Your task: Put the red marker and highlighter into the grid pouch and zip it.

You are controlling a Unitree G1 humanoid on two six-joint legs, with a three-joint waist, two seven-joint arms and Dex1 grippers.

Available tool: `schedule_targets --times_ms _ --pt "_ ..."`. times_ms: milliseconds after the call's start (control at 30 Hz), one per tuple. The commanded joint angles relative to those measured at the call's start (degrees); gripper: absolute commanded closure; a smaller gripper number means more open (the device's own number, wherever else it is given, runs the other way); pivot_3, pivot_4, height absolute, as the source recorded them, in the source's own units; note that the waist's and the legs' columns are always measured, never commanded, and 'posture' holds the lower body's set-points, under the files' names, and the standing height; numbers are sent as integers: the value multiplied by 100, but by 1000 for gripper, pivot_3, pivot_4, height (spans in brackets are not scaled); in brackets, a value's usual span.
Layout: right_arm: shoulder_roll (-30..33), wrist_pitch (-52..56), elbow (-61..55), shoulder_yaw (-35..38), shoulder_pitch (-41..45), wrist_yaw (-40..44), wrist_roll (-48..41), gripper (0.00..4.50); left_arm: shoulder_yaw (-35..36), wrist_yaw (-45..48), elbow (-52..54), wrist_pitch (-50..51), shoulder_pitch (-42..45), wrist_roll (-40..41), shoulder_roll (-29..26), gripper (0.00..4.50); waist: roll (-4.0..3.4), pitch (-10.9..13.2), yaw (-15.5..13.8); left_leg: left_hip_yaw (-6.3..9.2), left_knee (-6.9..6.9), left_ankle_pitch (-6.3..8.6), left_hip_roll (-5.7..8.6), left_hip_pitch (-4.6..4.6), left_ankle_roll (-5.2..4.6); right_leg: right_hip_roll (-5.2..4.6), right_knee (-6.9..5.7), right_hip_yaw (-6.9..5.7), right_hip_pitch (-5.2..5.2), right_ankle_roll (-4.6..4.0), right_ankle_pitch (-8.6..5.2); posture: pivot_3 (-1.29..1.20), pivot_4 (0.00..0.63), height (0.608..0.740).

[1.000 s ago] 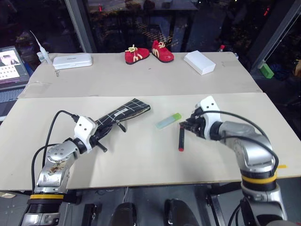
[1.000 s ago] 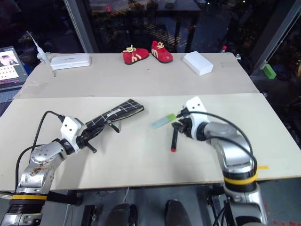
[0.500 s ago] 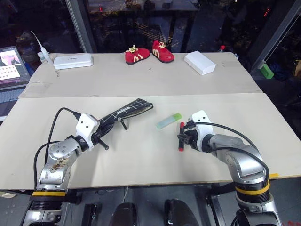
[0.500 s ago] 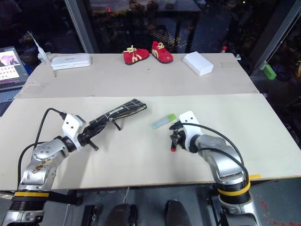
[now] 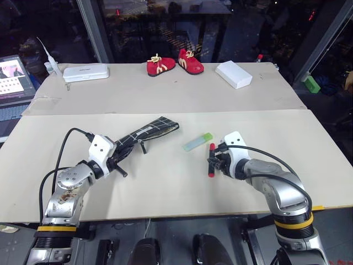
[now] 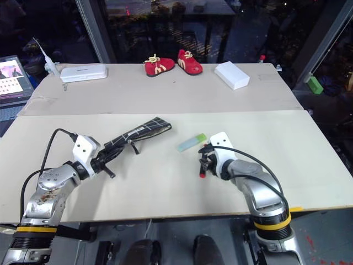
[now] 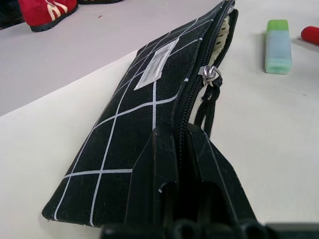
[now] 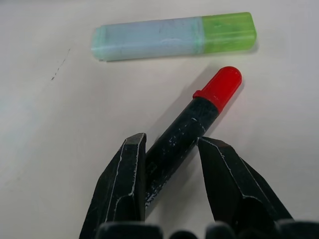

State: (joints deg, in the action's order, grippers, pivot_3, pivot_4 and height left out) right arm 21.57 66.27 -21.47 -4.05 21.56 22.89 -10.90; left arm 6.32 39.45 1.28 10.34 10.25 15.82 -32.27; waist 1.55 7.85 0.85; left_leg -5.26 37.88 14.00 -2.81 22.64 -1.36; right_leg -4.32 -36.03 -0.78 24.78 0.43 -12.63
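The grid pouch (image 5: 149, 131) lies slanted on the near table, its zipper partly open with the pull cord (image 7: 208, 102) hanging out. My left gripper (image 5: 120, 152) is shut on the pouch's near end. The red marker (image 5: 210, 172) lies on the table right of centre. My right gripper (image 5: 215, 160) is low over it, open, with one finger on each side of the marker's dark barrel (image 8: 182, 137). The highlighter (image 5: 198, 142), pale blue-green with a green cap, lies loose just beyond the marker's red cap (image 8: 220, 85).
On the far table stand a pair of small red shoes (image 5: 175, 62), a white box (image 5: 234, 73) and a white case (image 5: 85, 72). A laptop (image 5: 12, 77) sits at the far left. Bare tabletop separates the pouch from the pens.
My right gripper has come down onto the table and now straddles the red marker. The left gripper and pouch have stayed put.
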Motion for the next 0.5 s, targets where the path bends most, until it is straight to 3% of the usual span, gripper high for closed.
schedule_targets --times_ms 33,433,500 --pt "-17 -23 159 -93 -126 -142 41 2661 172 -25 162 -44 -28 41 -53 4500 0 0 0 0 0 0 0 -3 0 0 0 0 -4 0 0 0 150 740" --pt "-778 252 562 268 36 -1096 169 2661 171 -6 127 -13 43 36 -53 4500 27 -20 -2 1 -1 4 -5 -56 -4 -2 10 0 -60 0 -2 0 150 740" --pt "-752 285 469 182 35 -1082 157 2148 164 6 118 -13 47 37 -53 4500 27 -20 -2 1 -1 4 -4 -53 -4 -2 10 0 -57 0 -2 0 150 740"
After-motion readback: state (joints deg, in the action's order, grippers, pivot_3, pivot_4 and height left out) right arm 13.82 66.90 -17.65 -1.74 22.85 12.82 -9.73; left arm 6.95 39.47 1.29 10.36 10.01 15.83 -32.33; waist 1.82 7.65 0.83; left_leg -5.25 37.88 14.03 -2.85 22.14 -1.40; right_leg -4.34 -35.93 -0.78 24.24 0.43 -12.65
